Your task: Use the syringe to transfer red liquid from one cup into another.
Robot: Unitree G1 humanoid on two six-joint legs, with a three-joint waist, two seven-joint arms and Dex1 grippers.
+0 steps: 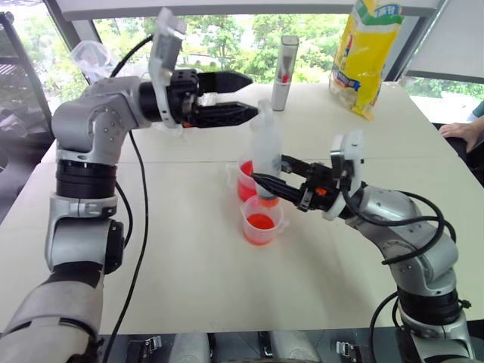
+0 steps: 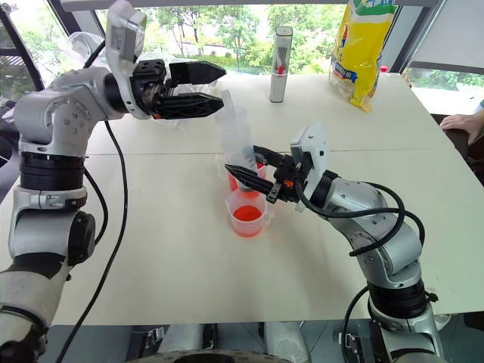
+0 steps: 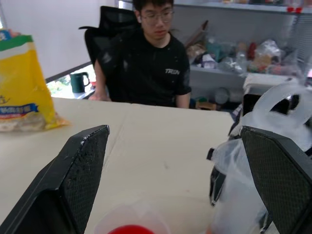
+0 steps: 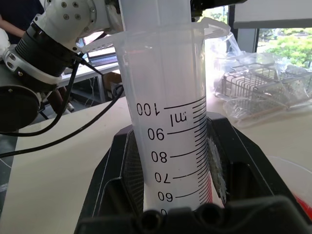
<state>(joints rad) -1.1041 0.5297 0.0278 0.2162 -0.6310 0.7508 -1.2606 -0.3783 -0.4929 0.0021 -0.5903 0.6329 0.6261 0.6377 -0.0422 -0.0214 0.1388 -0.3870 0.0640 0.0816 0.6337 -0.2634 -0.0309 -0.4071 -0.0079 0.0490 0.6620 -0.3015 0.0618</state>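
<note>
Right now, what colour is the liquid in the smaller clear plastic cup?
Bright orange-red, pooled low in the smaller clear plastic cup; the left eye view shows it best.

The big clear plastic syringe has its tip hidden behind the right gripper and the cup rims, so can't tell if it's dipped in. The wider clear plastic cup is mostly blocked too. The person is cut off at the right edge, and the yellow bag at the top.
</note>
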